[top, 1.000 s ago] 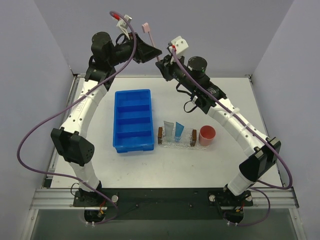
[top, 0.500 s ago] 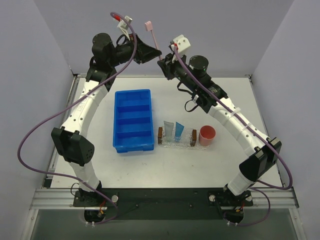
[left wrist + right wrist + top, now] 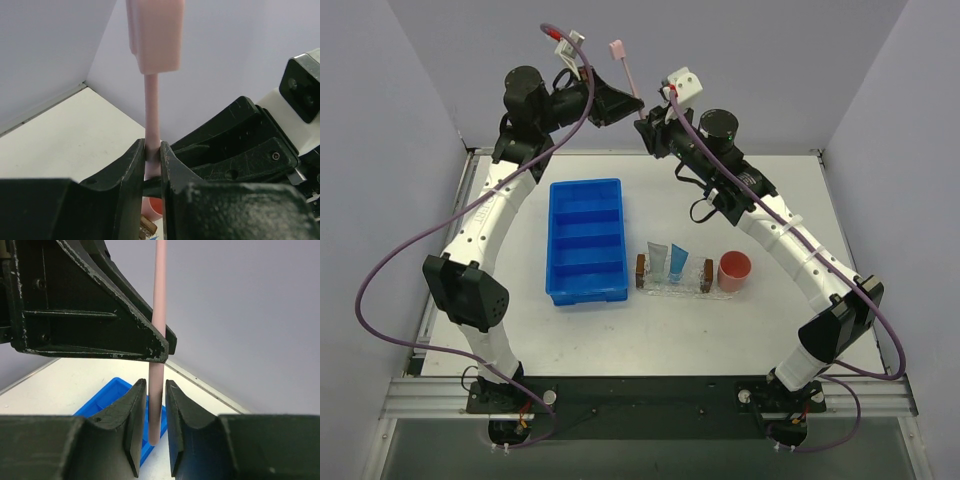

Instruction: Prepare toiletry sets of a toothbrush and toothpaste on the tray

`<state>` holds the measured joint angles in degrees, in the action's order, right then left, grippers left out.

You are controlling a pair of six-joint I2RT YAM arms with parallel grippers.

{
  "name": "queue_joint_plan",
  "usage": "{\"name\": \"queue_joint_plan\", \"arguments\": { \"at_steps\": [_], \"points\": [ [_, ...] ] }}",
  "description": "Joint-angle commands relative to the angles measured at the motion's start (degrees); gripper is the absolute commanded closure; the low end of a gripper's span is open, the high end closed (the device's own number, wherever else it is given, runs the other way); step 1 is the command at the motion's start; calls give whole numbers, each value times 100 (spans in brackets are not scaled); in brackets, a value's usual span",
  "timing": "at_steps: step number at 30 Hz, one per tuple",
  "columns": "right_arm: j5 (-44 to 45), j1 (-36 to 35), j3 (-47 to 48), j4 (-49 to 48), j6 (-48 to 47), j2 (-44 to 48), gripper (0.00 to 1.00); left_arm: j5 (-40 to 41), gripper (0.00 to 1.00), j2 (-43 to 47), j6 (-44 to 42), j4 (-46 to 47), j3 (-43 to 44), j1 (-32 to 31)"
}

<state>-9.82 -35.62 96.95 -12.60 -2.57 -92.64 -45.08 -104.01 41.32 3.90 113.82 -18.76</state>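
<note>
The pink toothbrush point(image 3: 625, 72) is held upright in the air at the back of the table, head up. My left gripper point(image 3: 634, 102) is shut on its handle point(image 3: 152, 100), the jaws pinching the stem point(image 3: 153, 150). My right gripper point(image 3: 644, 125) sits just under the left one, its jaws either side of the handle's lower end point(image 3: 159, 315) with a thin gap on each side point(image 3: 156, 390). The clear tray point(image 3: 641, 270) lies mid-table and holds a grey-blue toothpaste tube point(image 3: 658, 260) and a brighter blue tube point(image 3: 678, 262) side by side.
A blue compartmented bin point(image 3: 586, 240) stands left of the tray and also shows under the right gripper point(image 3: 107, 402). A round pink cup point(image 3: 734, 270) stands right of the tray. The back wall is close behind both grippers.
The right gripper has barely moved, and its jaws stand around the toothbrush's lower end. The left gripper has shifted the toothbrush slightly right.
</note>
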Motion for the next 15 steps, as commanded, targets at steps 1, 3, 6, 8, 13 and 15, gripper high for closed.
{"name": "queue_joint_plan", "arguments": {
  "at_steps": [1, 3, 6, 8, 13, 15],
  "points": [
    [-19, 20, 228, -23, 72, 71, 72, -221, 100, 56, -80, 235, 290, -119],
    [-19, 20, 159, 82, 46, 149, 63, -220, 100, 30, -255, 103, 377, -119],
    [-55, 20, 27, 266, -42, 325, 55, -212, 100, -23, -466, -82, 448, -110],
    [-55, 28, -44, 372, -77, 430, 49, -203, 100, -58, -607, -179, 518, -101],
    [-63, 151, -325, 855, -262, 914, 41, -168, 100, -146, -1038, -581, 650, -84],
    [-63, 221, -395, 1057, -314, 1141, 40, -176, 100, -190, -1309, -785, 685, -84]
  ]
}}
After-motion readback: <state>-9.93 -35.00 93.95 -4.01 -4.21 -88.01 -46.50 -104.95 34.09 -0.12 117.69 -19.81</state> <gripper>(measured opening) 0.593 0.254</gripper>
